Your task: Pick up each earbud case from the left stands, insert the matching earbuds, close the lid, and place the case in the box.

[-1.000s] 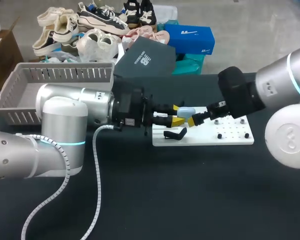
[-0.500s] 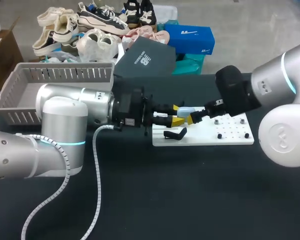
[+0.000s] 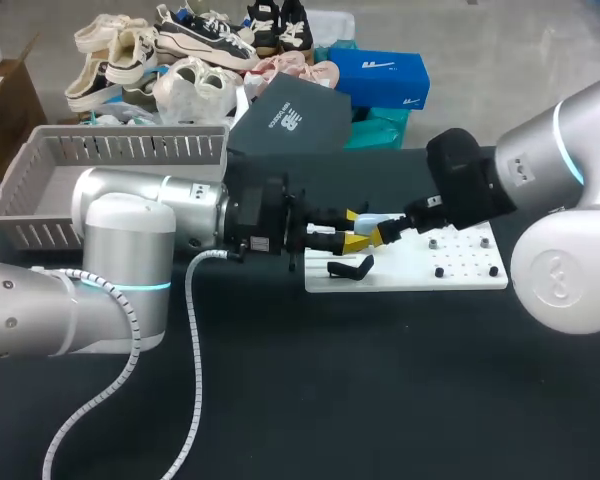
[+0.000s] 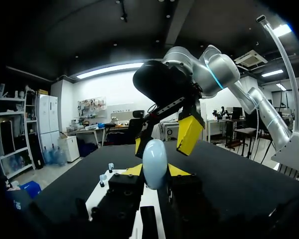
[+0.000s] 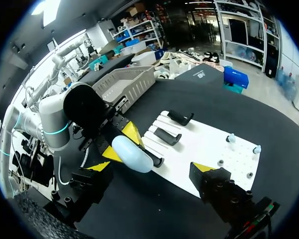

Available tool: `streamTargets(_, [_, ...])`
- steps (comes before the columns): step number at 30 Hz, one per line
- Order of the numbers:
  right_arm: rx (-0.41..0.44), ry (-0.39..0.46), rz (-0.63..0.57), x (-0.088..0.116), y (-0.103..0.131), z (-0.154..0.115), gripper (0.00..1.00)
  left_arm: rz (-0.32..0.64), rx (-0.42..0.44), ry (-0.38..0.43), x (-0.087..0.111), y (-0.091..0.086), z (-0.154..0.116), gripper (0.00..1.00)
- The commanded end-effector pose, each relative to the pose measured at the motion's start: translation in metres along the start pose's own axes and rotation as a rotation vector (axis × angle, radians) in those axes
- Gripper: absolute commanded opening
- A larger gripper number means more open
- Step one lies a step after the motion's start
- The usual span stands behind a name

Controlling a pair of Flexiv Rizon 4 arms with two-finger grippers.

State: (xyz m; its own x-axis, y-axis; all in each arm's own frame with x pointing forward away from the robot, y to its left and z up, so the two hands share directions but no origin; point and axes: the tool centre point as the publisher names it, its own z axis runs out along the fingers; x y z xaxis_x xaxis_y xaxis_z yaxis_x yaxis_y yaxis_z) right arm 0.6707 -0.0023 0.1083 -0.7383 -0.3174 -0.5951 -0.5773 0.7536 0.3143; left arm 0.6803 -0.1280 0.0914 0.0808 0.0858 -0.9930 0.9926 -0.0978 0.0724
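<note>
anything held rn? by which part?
Left gripper is shut on the pale blue earbud case, gripping two sides of one end; the rest sticks out. Right gripper is open near it, holding nothing.

Pale blue earbud case (image 3: 373,219), white board (image 3: 420,272)

A board (image 3: 460,278) is laid on the table (image 3: 280,400). Above the board's left end, an earbud case (image 3: 373,220) is held between the fingers of the left gripper (image 3: 355,230). The right gripper (image 3: 386,232) is placed over the board, just right of the case, fingers spread. A stand (image 3: 350,268) is laid on the board's left part. A basket (image 3: 40,170) is set well left of the board and behind it.
</note>
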Motion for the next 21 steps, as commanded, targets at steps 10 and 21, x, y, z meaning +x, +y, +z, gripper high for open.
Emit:
streamTargets(10, [0.028, 0.002, 0.020, -0.0018, -0.0053, 0.0002, 1.00, 0.001, -0.002, -0.002, 0.0008, -0.0001, 0.0001, 0.00])
streamTargets(21, [0.031, 0.009, 0.023, -0.0028, -0.0066, 0.0016, 1.00, 0.001, -0.002, -0.002, 0.0008, -0.0001, 0.0001, 0.00])
